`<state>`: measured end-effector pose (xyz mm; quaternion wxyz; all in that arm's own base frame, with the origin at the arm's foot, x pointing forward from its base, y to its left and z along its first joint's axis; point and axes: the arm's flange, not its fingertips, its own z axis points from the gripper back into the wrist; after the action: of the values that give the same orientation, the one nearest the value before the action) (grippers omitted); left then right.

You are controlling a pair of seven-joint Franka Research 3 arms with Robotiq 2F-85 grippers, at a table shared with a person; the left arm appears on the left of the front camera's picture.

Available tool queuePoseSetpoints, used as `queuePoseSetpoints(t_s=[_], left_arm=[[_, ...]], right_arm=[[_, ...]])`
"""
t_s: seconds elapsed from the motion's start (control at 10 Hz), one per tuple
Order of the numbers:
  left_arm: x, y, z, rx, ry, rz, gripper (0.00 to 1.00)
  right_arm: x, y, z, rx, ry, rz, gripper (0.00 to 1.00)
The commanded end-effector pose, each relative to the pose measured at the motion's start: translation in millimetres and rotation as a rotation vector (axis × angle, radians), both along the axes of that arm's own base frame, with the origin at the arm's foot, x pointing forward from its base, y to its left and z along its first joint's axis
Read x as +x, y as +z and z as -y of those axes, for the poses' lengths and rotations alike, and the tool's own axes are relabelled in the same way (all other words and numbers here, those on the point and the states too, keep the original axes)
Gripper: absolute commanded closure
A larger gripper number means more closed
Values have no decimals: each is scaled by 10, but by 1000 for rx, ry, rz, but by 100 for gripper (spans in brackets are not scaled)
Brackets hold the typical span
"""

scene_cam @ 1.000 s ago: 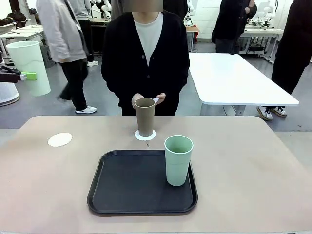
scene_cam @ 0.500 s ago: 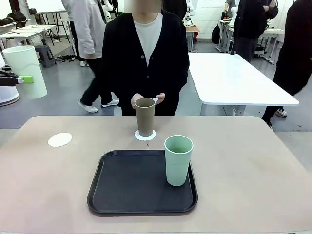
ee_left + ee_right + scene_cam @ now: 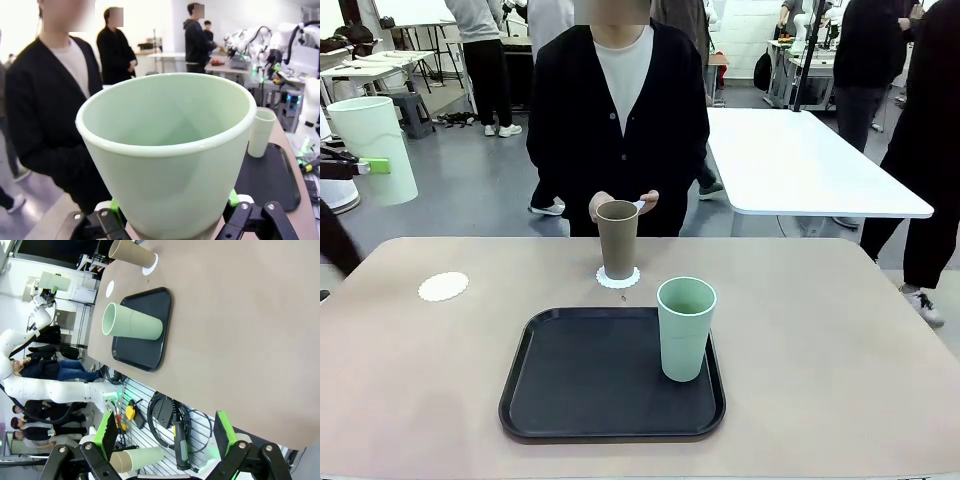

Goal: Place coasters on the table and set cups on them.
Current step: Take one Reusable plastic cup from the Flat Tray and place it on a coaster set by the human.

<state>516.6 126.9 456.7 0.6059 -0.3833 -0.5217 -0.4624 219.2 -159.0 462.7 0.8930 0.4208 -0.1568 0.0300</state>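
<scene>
The left end effector [image 3: 360,166], clamped on a mint cup [image 3: 375,150] at the frame's upper left, had drifted only slightly leftward. The bare coaster [image 3: 443,286] at the bench's [image 3: 840,340] left waited below it, so the placement was probably yet to come. The right end effector [image 3: 165,440] gaped wide, empty.

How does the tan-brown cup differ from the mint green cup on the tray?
Colour: the tan-brown cup is brown, the mint green cup pale green. Support: the tan-brown cup stands on a white coaster on the table; the mint green cup stands on the black tray, with no coaster. Place: the tan-brown cup is nearer the person than the mint green cup. Both are upright, tapered, handleless.
</scene>
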Motion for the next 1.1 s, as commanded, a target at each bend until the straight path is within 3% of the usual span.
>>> queuePoseSetpoints(t_s=[0.0,0.3,1.0], left_arm=[[290,-285,30,44,-24,42,15],[561,-675,-81,29,-23,64,15],[372,-1514,-118,58,-71,13,15]], right_arm=[[12,-1,-2,23,12,22,0],[12,-1,-2,23,12,22,0],[12,-1,-2,23,12,22,0]])
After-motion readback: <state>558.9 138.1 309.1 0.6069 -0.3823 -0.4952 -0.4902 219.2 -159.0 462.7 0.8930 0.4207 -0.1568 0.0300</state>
